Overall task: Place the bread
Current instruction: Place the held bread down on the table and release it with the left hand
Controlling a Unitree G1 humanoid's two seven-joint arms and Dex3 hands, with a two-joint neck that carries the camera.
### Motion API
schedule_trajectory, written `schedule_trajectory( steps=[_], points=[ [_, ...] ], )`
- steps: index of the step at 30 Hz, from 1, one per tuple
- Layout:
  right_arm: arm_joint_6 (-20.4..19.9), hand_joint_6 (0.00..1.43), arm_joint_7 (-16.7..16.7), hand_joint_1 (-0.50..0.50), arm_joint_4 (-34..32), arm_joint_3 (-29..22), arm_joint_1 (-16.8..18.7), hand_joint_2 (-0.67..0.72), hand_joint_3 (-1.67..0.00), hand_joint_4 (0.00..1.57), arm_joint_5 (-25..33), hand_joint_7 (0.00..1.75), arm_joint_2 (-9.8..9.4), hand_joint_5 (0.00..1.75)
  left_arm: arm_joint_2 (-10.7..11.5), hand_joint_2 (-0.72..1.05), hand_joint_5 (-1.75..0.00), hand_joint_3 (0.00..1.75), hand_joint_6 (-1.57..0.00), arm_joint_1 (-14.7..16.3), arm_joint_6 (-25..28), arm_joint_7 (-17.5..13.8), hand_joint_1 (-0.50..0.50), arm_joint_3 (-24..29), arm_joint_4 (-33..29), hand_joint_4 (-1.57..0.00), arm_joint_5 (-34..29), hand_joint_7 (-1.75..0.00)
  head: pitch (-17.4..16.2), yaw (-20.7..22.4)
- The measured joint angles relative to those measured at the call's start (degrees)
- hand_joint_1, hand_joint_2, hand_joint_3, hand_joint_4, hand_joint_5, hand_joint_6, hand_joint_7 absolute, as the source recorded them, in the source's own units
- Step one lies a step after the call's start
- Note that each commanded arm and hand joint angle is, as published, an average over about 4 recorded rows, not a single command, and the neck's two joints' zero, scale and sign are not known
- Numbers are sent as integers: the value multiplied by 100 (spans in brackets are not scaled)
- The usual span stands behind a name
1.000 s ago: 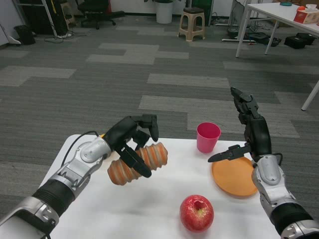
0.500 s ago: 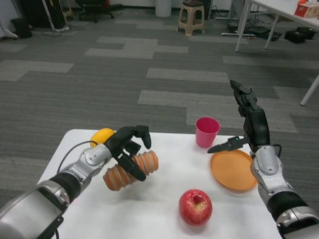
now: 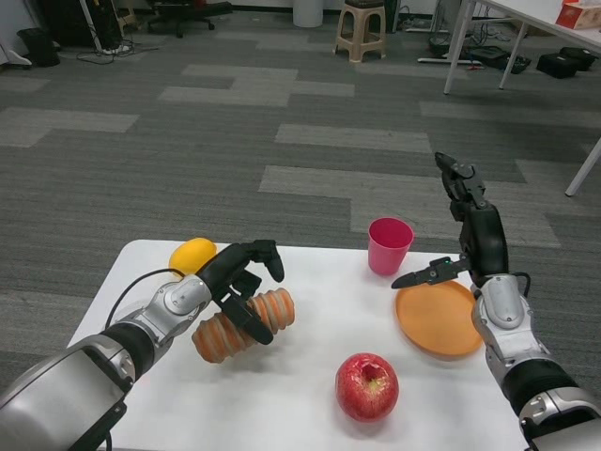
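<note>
Holding the bread (image 3: 242,325) in my left hand (image 3: 235,280), fingers curled over the top of the ridged orange-brown loaf and wrapped down its near side. It sits low over the left part of the white bench (image 3: 310,413), and I can't tell for sure whether its underside is touching the surface or hanging just above it. Either way, my grip is on it, so the placing isn't finished.

My right hand (image 3: 465,246) hovers above the far edge of the orange plate (image 3: 439,321), holding nothing, fingers spread with some pointing up and one reaching sideways toward the pink cup (image 3: 390,245). It's well apart from the bread.

Around me: a yellow fruit (image 3: 192,256) just behind my left hand, near the bench's far-left edge; a red apple (image 3: 367,386) near the front, between the bread and the plate.

Where does this stand? By my reading, the carrying part is mostly done and the loaf is down at bench level. What's left is settling it flat, opening my fingers, and lifting the hand clear without rolling the loaf — it's a round shape, so it may want to roll.
</note>
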Motion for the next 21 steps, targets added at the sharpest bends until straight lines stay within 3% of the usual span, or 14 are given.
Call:
schedule_trajectory(
  steps=[4, 6, 9, 12, 14, 17, 21],
  points=[
    [0, 0, 0, -29, 26, 0, -38, 9, -8, 0, 0, 49, -1, 0, -2, 43, -175, 9, -7, -9, 65, -1, 50, -23, 3, -22, 3, -168, 26, -3],
    [0, 0, 0, -29, 30, 0, -71, 9, -8, 0, 0, 49, -1, 0, -2, 58, -175, 9, -3, -17, 71, -5, 50, -40, 0, -5, 4, -168, 27, -7],
    [0, 0, 0, -29, 33, 0, -95, 9, -8, 0, 0, 47, -1, 0, -2, 76, -136, 9, -1, -31, 72, -27, 50, -45, -6, 0, 4, -162, 29, -8],
    [0, 0, 0, -29, 34, 0, -95, 9, -8, 0, 0, 49, -1, 0, -3, 78, -95, 9, 0, -35, 72, -124, 50, -53, -13, 0, 5, -164, 29, -8],
    [0, 0, 0, -29, 34, 0, -95, 9, -8, 0, 0, 49, -1, 0, -4, 78, -92, 9, 0, -35, 72, -179, 50, -62, -16, 0, 6, -166, 23, -8],
    [0, 0, 0, -29, 34, 0, -95, 9, -8, 0, 0, 49, -1, 0, -4, 78, -108, 9, 0, -35, 71, -215, 50, -65, -17, 0, 6, -164, 8, -12],
    [0, 0, 0, -29, 34, 0, -95, 9, -8, 0, 0, 49, 0, 0, -3, 85, -113, 9, 0, -36, 55, -321, 50, -64, -19, 0, 4, -162, -3, -19]
  ],
)
